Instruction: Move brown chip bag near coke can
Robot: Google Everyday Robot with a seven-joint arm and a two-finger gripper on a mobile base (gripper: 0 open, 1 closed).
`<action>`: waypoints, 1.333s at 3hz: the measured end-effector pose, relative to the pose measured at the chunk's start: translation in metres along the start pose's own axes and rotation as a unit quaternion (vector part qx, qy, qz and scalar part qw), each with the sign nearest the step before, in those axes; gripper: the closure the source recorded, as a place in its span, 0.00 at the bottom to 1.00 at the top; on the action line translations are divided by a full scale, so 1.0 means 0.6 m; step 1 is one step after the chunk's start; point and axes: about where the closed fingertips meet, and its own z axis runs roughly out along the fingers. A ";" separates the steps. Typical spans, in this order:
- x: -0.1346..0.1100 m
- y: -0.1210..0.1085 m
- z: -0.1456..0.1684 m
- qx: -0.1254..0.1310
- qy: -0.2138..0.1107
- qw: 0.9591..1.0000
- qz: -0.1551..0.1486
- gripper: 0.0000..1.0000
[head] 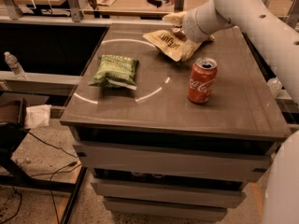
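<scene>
The coke can [202, 80] stands upright toward the right side of the desk [233, 111]. It is red with a silver top, and the white Coca-Cola script runs up its side. The lettering is the only writing that reads clearly.

The brown chip bag [171, 44] lies at the far middle of the desk, behind the can and a little to its left, near it but not touching. What faces the camera is its cream-yellow end, crinkled and tilted, with a short line of dark lettering too small to make out. Only a sliver of darker foil shows by the wrist, and a cream gripper finger sticks out behind it.

The end effector [180, 31] is over the middle of the bag, right against the foil, at the tip of the white arm [243, 10] that reaches in from the upper right. It is mostly hidden by the wrist and the bag, so I cannot tell whether it is released or clenched on the bag.

The green chip bag [114, 71] lies flat on the left half of the desk, well apart from the other two; its print is not legible. A thin pale ring [148, 95] curves across the desktop between the bags. A clear water bottle [14, 65] stands on the ledge to the left, and a crumpled white sheet [39, 115] lies lower on that side.
</scene>
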 end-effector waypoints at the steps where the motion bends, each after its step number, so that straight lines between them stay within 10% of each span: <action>1: 0.005 -0.011 0.008 -0.003 0.006 1.000 -0.011 0.41; 4: 0.021 -0.023 0.009 0.003 0.003 1.000 0.007 1.00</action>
